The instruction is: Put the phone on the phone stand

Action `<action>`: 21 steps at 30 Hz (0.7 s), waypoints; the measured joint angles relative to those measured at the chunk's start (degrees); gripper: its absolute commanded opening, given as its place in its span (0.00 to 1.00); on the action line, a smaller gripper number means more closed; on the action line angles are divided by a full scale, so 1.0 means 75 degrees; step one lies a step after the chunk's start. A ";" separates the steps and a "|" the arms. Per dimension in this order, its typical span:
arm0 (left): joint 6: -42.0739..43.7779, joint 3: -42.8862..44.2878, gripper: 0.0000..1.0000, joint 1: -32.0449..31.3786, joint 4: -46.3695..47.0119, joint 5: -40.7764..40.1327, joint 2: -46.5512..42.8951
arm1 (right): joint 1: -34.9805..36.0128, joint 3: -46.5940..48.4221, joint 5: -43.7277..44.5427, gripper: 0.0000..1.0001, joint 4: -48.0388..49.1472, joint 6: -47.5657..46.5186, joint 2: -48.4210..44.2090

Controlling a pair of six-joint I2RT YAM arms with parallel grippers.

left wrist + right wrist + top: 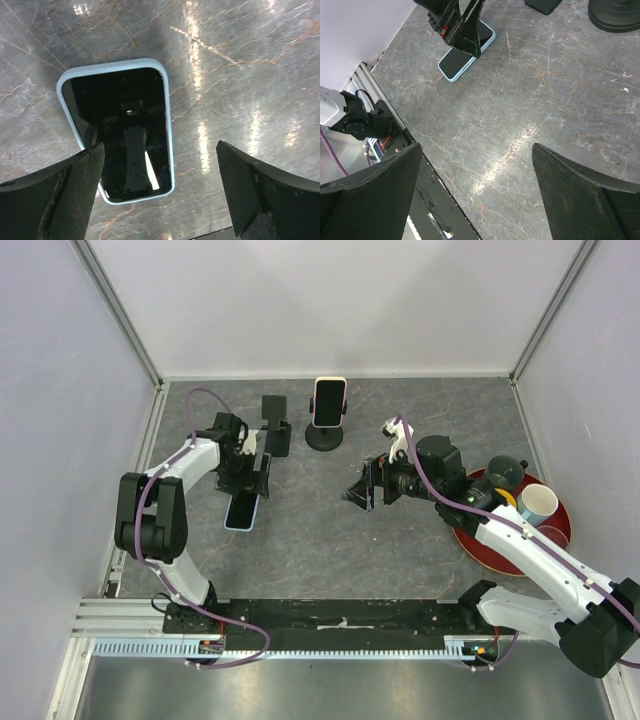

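A phone in a light blue case [241,511] lies flat, screen up, on the grey table. My left gripper [256,478] hovers just above its far end, open and empty. In the left wrist view the phone [120,130] lies ahead of and partly under the left finger [55,195], and the open gripper [160,185] spans part of it and some bare table beside it. An empty black phone stand [275,422] is behind the left gripper. My right gripper [364,486] is open and empty over mid-table. In the right wrist view, the right gripper [477,190] faces the phone [467,52].
A second stand with a round base [324,436] holds another phone [328,400] at the back centre. A red tray [497,552] at the right carries a teal cup [505,474] and a white cup [538,505]. White walls enclose the table on three sides.
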 measured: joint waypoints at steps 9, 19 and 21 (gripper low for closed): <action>0.0096 -0.0396 1.00 -0.0274 -0.0006 -0.1320 -0.0816 | 0.0000 0.0000 -0.0003 0.98 -0.0006 0.0000 -0.0009; 0.0143 -0.0414 1.00 -0.0335 0.0006 -0.1649 -0.0554 | 0.0000 0.0000 -0.0006 0.98 -0.0012 0.0009 -0.0012; 0.0146 -0.0414 1.00 -0.0373 0.0006 -0.1623 -0.0420 | 0.0000 0.0000 -0.0006 0.98 -0.0015 0.0009 -0.0015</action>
